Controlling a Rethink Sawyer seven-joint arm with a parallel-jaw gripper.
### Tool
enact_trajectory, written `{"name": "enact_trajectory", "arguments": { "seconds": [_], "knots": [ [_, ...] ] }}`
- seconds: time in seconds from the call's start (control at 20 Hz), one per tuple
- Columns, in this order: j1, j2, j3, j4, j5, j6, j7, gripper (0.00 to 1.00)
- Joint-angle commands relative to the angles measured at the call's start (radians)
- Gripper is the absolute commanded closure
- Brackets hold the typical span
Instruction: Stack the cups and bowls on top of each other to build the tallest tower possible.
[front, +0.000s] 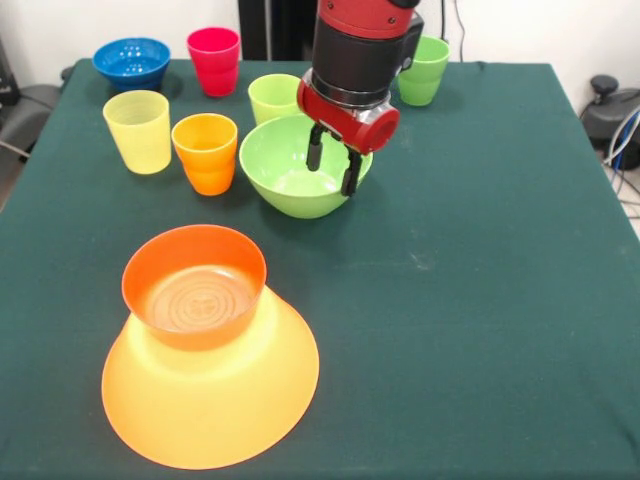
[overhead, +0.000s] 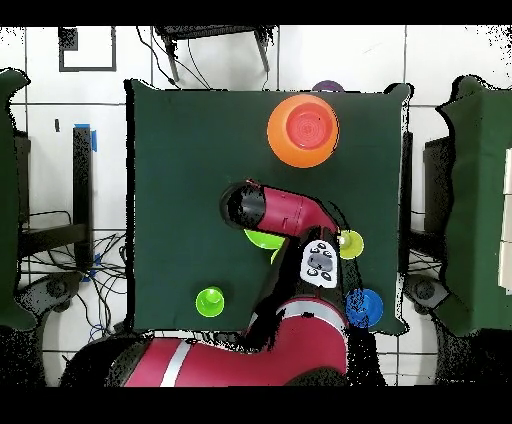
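The pincer (front: 334, 166) — spread, empty — is hung directly over the green bowl's (front: 290, 180) near-right rim.

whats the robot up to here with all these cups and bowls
The red arm's gripper hangs open over the lime green bowl, with its fingers at the bowl's rim; nothing is gripped yet. The tower so far is the large orange bowl turned upside down with a smaller orange bowl sitting upright on it. The cups and the blue bowl stand loose at the table's far side.
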Motion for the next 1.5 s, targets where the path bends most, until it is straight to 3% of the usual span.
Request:
{"name": "enact_trajectory", "arguments": {
  "seconds": [0.05,0.75,1.5],
  "knots": [
    [-0.025,0.038,0.116,0.028,0.018,0.011,0.068,0.0],
    [-0.004,0.08,0.109,0.02,0.023,-0.085,0.114,0.0],
    [-0.007,0.11,0.104,-0.015,0.012,-0.098,0.088,0.0]
  ]
}}
